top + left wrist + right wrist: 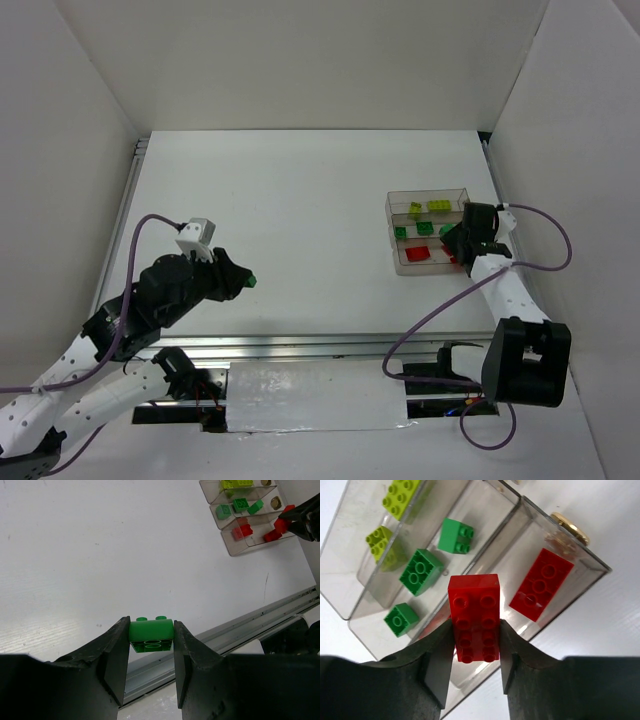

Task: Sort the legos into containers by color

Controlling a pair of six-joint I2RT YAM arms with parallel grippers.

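One green lego [151, 636] between left fingers [112, 652], red lego [475, 615] between right fingers [437, 667] (clamped)

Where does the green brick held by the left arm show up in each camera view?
Top external: the green brick is left of centre, at the tip of the left arm.
Left wrist: the green brick is at bottom centre, clamped between the left jaws.
Right wrist: not in it.
Shared landmark: the trays, at right in the top view, at top right in the left wrist view, and filling the upper part of the right wrist view.
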